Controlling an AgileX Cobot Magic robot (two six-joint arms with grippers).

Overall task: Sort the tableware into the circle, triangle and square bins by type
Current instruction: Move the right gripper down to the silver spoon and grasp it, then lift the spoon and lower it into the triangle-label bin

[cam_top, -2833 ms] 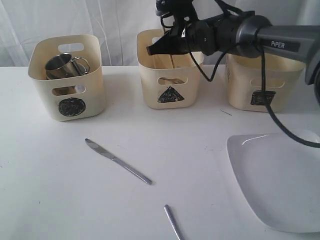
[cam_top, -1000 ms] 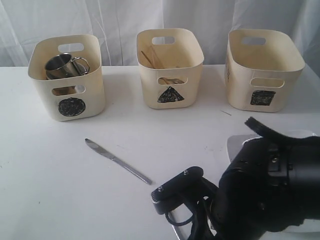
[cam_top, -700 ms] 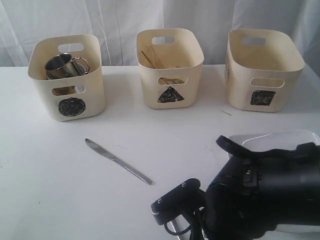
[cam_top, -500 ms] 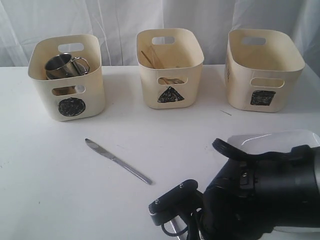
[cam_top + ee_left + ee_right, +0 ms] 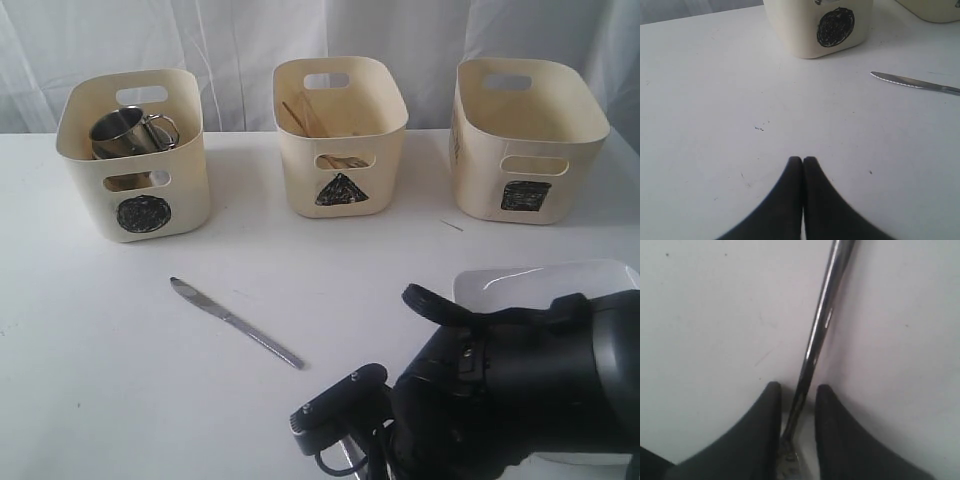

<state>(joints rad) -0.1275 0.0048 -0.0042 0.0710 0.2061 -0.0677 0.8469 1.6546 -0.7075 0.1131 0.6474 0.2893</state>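
- You have the white table under everything, with the triangle bin standing at the middle of its far side.
- Your right arm is the black bulk on the near side of the triangle bin and to its right. It hangs low over the table and covers part of the plate.
- The large white plate lies flat, nearer you than the triangle bin and to its right.
- The circle bin stands to the left of the triangle bin and the square bin to its right. All three are in one row, apart from each other.
- A steel mug lies tilted in the circle bin.
- The knife lies flat on the table, in front of the triangle bin and to its left, well apart from it.
- The spoon lies flat on the table, straight out in front of the triangle bin and farther from it than the knife.
- The chopsticks lean inside the triangle bin.
- Your right gripper straddles the spoon's handle. Its fingers stand narrowly apart with a sliver of table showing on each side, so nothing is clamped.
- Your left gripper has its fingers pressed together and holds nothing. It hangs over bare table facing the circle bin, left of the triangle bin.
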